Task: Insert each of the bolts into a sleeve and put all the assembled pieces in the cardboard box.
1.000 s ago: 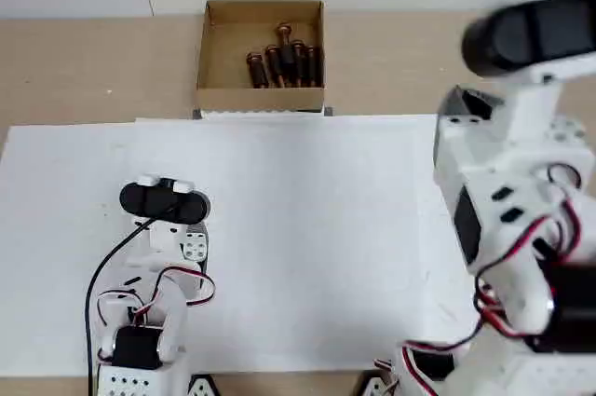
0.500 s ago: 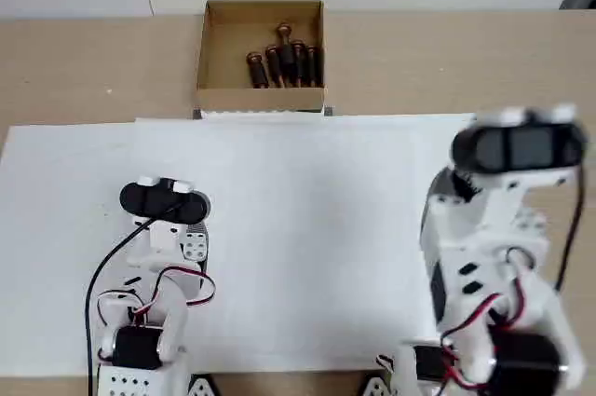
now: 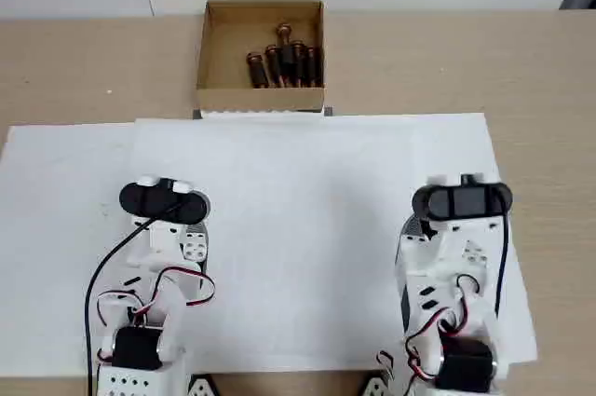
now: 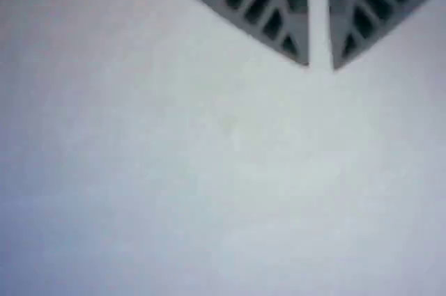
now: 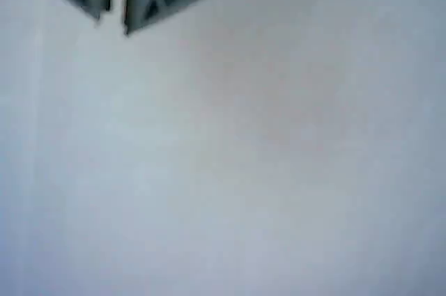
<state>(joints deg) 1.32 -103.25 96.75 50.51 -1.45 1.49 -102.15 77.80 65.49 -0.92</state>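
Observation:
The cardboard box (image 3: 213, 51) stands at the far edge of the table, just beyond the white sheet. Several dark bolts in sleeves (image 3: 285, 61) lie side by side inside it, toward its right half. The left arm (image 3: 164, 202) sits folded at the front left of the sheet. The right arm (image 3: 462, 200) sits folded at the front right. My left gripper (image 4: 319, 66) points down close over the white sheet, shut with nothing in it. My right gripper (image 5: 111, 26) is also shut and empty, close above the sheet.
A large white sheet (image 3: 307, 191) covers the table's middle and front. Bare wooden tabletop (image 3: 447, 61) lies on both sides of the box. Red, white and black cables run along both arms near the front edge.
The right arm has come down from a raised pose near the camera and folded back at the front right. The left arm has not moved.

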